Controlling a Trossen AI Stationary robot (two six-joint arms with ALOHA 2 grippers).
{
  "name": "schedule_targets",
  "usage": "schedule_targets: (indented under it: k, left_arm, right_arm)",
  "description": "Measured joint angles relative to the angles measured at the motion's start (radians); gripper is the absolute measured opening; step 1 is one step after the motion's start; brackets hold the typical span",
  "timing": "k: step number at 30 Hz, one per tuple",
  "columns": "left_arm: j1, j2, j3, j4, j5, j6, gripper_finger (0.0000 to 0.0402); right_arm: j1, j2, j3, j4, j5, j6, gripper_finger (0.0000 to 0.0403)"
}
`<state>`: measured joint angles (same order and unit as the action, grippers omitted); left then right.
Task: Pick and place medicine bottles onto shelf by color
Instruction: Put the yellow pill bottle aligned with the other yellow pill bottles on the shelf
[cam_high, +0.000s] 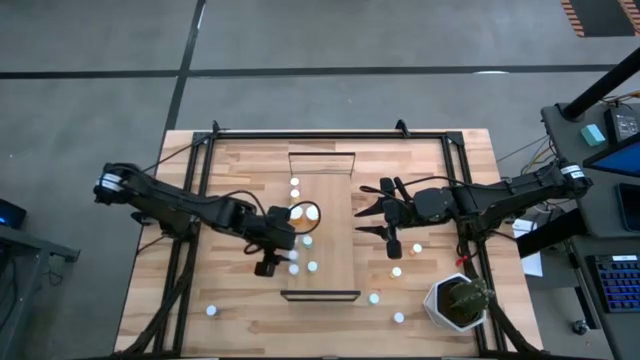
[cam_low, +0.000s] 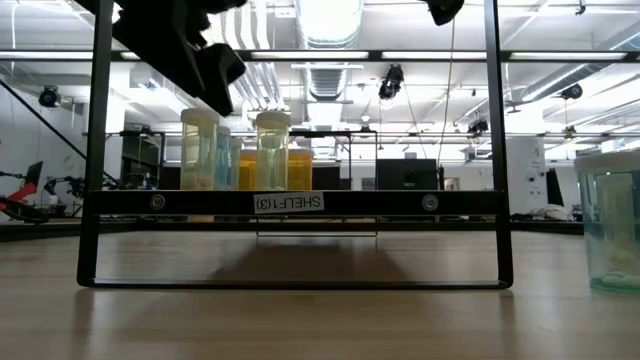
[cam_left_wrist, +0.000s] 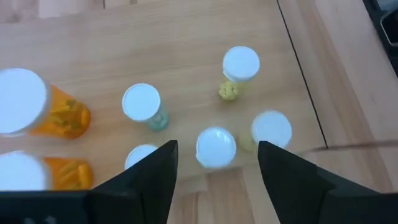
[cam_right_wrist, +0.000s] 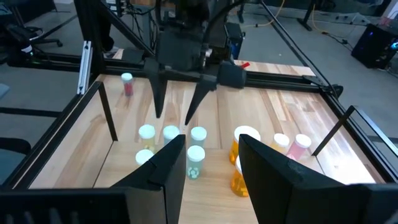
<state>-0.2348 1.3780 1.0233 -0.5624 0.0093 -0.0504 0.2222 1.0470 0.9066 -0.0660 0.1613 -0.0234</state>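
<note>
high view puts the left gripper (cam_high: 283, 262) over the shelf (cam_high: 335, 170), jaws apart and empty above a white-capped bottle (cam_left_wrist: 216, 148) standing among the medicine bottles (cam_high: 303, 240). this looks like a release step; next calls for lifting clear without knocking neighbours. right gripper (cam_high: 372, 221) waits beside the shelf, part open, empty. only the low view shows bottle colours side-on.

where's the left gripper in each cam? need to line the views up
High: left gripper at the shelf's left edge, over small bottles.
Low: dark mass top left, above the bottles; its fingers can't be told apart.
Left wrist: own fingers at picture bottom, open.
Right wrist: upper middle, fingers pointing down.
Shared landmark: the big orange bottle beside it.
</note>
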Motion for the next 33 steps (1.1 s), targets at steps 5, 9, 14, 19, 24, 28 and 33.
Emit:
schedule_targets:
  k: [5, 9, 14, 19, 24, 28, 33]
  left_arm:
    - [-0.005, -0.087, -0.023, -0.018, -0.019, 0.045, 0.0205]
    - [-0.006, -0.185, -0.086, 0.019, -0.024, 0.101, 0.0205]
    - [-0.004, -0.326, -0.214, 0.127, -0.059, 0.215, 0.0205]
    - [0.0, -0.437, -0.284, 0.172, -0.09, 0.347, 0.0205]
    - [0.0, -0.535, -0.342, 0.195, -0.108, 0.401, 0.0205]
    - [-0.001, -0.617, -0.405, 0.227, -0.107, 0.397, 0.0205]
    - [-0.001, -0.711, -0.466, 0.221, -0.105, 0.428, 0.0205]
  right_arm:
    - [0.0, 0.0, 0.0, 0.002, 0.006, 0.0, 0.0137]
    - [0.0, 0.0, 0.0, 0.01, 0.048, 0.034, 0.0137]
    - [0.0, 0.002, 0.0, 0.068, 0.132, 0.088, 0.0137]
    - [0.0, 0.007, 0.031, 0.091, 0.186, 0.128, 0.0137]
    - [0.0, 0.044, 0.132, 0.061, 0.206, 0.179, 0.0137]
    - [0.0, 0.113, 0.257, -0.05, 0.205, 0.207, 0.0137]
    - [0.0, 0.25, 0.449, -0.225, 0.204, 0.215, 0.0137]
